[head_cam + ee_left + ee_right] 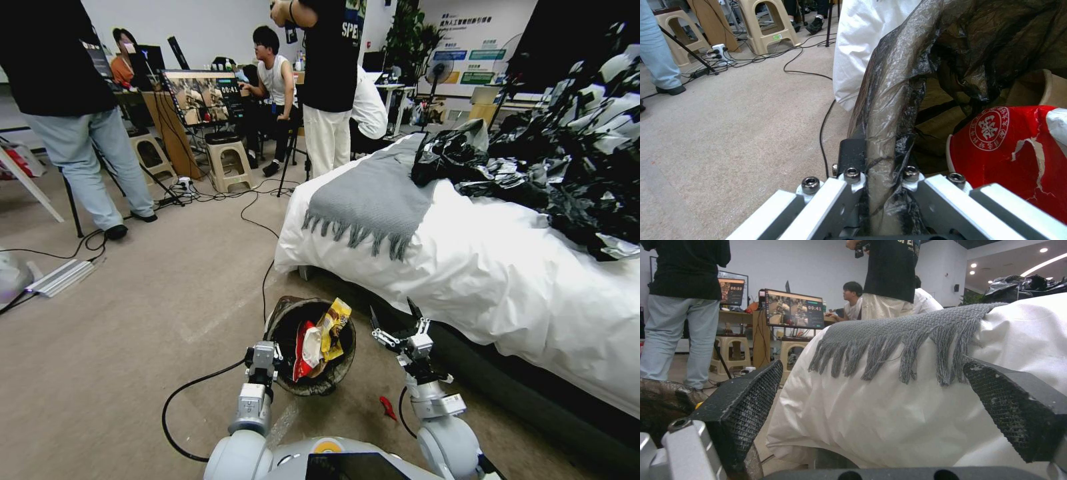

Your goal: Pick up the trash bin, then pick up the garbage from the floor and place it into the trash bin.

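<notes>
Bin (311,347) is held off the floor at the left tool (270,351), which is clamped on its bagged rim at 9 o'clock. Red (303,350) and yellow packets (333,327) are seen inside. Right tool (396,320), fingers apart, is held at the bin's 3 o'clock, facing the bed (480,267).

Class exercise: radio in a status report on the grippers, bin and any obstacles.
Left gripper shut on the trash bin rim. Right gripper open, empty, beside the bin. Snack packets inside. Black cable and bed close by.
</notes>
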